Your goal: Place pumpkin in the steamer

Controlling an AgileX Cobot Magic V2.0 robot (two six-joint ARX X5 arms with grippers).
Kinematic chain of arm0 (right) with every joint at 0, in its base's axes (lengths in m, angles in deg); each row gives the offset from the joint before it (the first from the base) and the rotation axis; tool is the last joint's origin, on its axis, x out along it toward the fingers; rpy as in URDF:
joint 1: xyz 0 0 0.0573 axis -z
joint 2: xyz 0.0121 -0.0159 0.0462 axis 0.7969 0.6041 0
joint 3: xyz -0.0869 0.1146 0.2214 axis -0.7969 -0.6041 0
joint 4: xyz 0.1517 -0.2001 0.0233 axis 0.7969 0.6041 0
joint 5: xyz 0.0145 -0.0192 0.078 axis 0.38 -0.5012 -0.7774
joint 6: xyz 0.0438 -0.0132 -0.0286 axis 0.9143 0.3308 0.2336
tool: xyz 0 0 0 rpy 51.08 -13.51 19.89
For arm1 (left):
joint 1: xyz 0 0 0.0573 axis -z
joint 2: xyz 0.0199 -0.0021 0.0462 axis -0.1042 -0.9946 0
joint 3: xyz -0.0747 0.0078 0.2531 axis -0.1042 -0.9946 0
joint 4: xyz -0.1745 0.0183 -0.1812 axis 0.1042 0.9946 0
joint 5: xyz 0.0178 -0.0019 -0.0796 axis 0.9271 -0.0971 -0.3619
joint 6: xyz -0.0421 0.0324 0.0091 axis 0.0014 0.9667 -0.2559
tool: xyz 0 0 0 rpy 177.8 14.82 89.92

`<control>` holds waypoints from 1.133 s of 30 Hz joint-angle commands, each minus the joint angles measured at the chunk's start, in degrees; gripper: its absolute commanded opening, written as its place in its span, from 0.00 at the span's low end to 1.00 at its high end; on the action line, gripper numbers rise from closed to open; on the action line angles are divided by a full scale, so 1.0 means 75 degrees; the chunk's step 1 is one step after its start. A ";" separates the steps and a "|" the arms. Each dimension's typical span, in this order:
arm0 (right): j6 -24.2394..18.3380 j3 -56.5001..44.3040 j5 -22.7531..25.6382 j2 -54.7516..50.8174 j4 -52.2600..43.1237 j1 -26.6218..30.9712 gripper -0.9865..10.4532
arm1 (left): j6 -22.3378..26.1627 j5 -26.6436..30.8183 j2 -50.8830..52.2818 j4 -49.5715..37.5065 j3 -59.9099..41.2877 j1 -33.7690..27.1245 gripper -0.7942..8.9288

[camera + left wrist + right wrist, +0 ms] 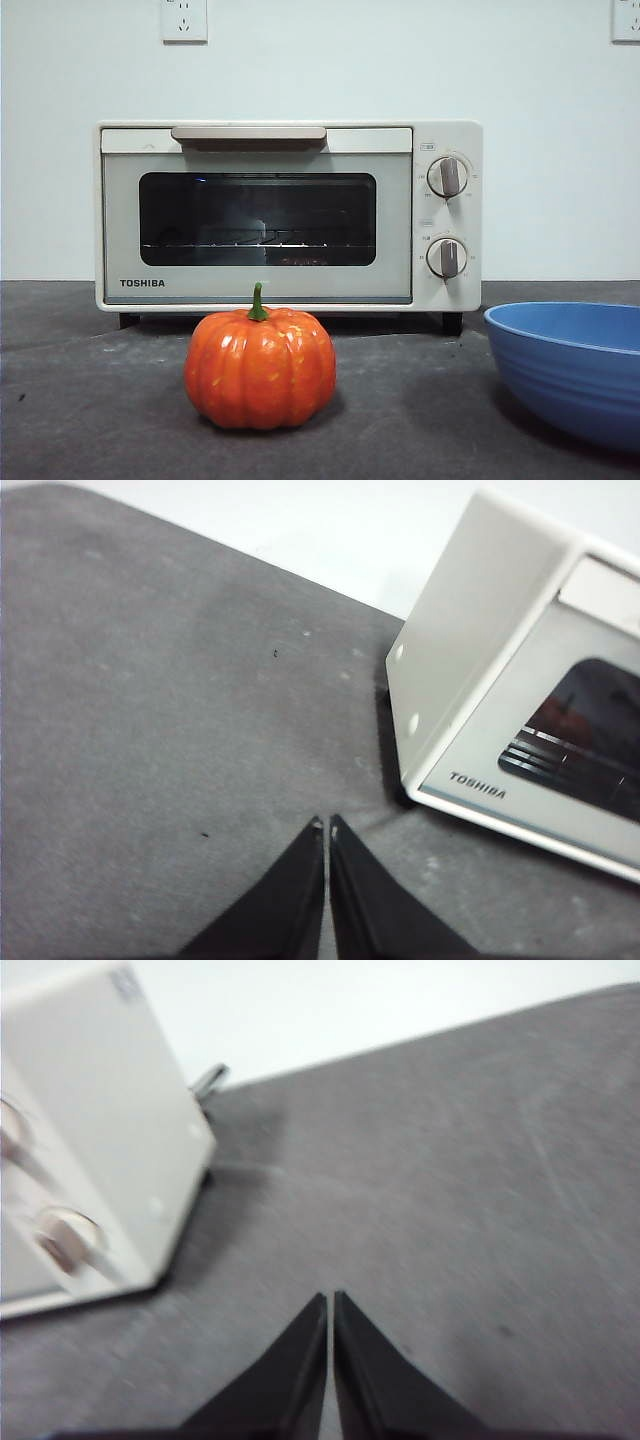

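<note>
A small glossy orange pumpkin [260, 368] with a short green stem sits on the grey table in the front view, just in front of a white Toshiba oven [288, 213] whose door is closed. The oven also shows in the left wrist view [520, 680] and the right wrist view [90, 1140]. My left gripper [327, 825] is shut and empty above bare table off the oven's left side. My right gripper [330, 1298] is shut and empty above bare table off the oven's right side. Neither gripper shows in the front view, and neither wrist view shows the pumpkin.
A blue bowl [575, 365] stands at the front right of the table, beside the pumpkin. The oven has two knobs [447, 176] on its right panel. A white wall with sockets stands behind.
</note>
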 commanded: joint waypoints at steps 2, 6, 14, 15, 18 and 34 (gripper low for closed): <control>0.0504 0.0119 -0.0149 -0.0020 -0.0411 0.0003 0.09 | -0.0772 -0.0064 0.0009 0.0058 0.0166 -0.0006 0.10; 0.0565 0.0539 -0.0152 -0.0017 -0.0402 0.0003 0.09 | -0.0903 -0.0297 -0.0003 0.0064 0.0562 -0.0006 0.10; 0.0513 0.1725 -0.0152 0.0201 -0.0166 0.0003 0.09 | -0.0895 -0.0560 -0.0262 0.0393 0.1667 -0.0006 0.10; 0.0463 0.1894 -0.0152 0.0286 -0.0093 0.0003 0.09 | -0.0842 -0.0560 -0.0332 0.0469 0.1813 -0.0006 0.10; 0.0125 0.2451 -0.0294 0.0694 0.0131 0.0003 0.09 | -0.0606 -0.0659 -0.0667 0.0554 0.2267 -0.0006 0.10; -0.1734 0.5610 -0.2550 0.4360 0.3008 -0.0035 0.09 | 0.1996 -0.2553 -0.3990 0.3031 0.5234 0.0035 0.10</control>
